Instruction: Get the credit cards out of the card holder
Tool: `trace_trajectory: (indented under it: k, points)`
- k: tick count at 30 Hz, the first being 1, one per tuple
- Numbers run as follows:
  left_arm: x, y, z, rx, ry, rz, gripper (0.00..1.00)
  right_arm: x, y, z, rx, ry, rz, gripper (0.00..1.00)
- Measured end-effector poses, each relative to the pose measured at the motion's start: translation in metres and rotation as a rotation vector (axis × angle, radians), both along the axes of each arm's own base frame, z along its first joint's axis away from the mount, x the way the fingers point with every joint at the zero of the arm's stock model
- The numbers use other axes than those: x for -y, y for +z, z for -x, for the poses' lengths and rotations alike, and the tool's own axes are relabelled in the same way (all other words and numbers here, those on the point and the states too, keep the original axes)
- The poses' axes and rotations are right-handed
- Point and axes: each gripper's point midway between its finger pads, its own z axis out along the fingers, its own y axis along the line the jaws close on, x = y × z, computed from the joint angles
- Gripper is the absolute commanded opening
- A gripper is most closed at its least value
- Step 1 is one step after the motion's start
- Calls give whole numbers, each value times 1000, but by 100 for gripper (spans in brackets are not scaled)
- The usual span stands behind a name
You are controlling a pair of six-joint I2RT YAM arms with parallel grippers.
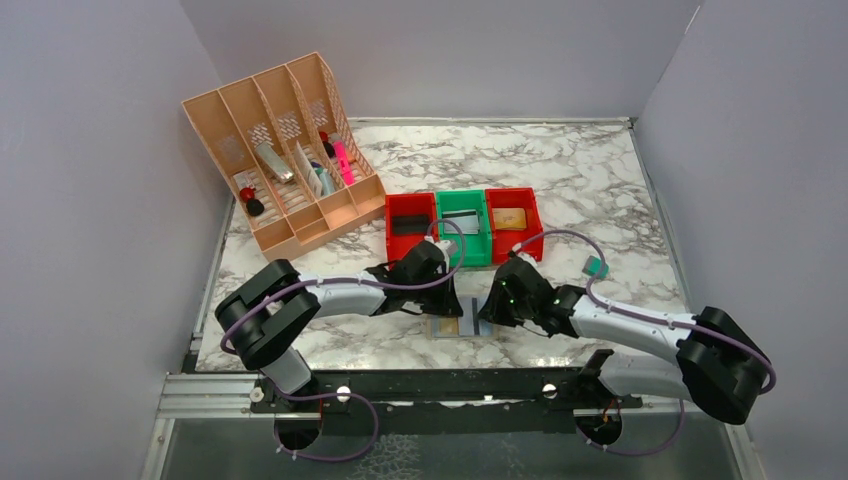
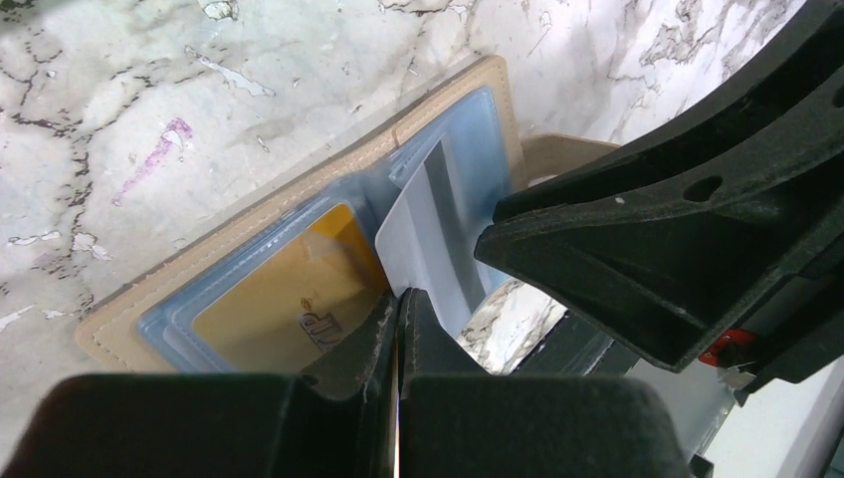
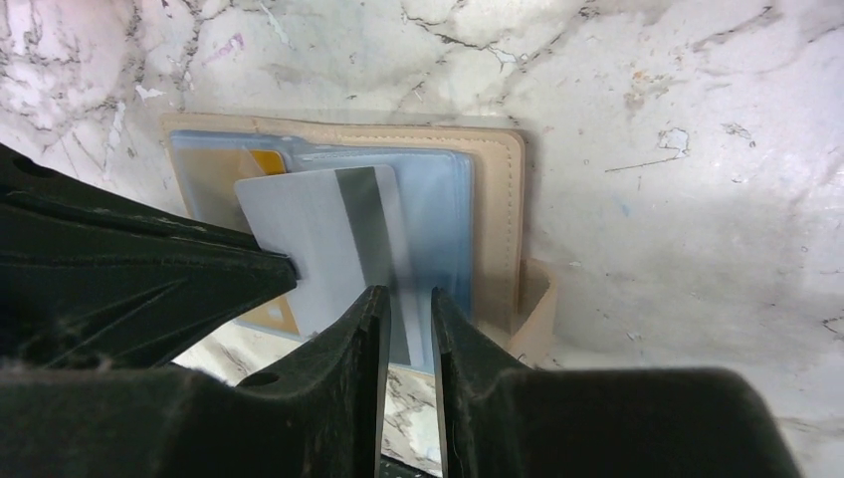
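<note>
Your left hand [image 2: 398, 304] is pinched shut on the grey card [image 2: 428, 229], half out of the card holder [image 2: 114, 329] open on the desk [image 2: 119, 90]. Right hand [image 3: 408, 304] stands slightly apart, grip unclear. A skewed pull could drag the holder along.

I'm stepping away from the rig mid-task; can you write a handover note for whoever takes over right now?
Left gripper: shut on the grey card, pinching its edge.
Right gripper: jaws narrowly apart around the same card's lower edge; whether it grips is unclear.
Card holder: lying open on the table, between both grippers.
Done: grey card mostly drawn out, lying over the blue panels.
Left: lift the grey card clear, then pull the yellow card from its pocket.
</note>
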Motion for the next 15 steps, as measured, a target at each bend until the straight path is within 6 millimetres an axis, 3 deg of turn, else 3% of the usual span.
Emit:
trace_trajectory:
  k: [9,15]
  points:
    - [-2,2,2,1,-10,-14,1,-12,17,-7,46,57,-29,21]
    - [0,5,1,8,-20,-17,12,-13,-3,-6,-10,47,12,19]
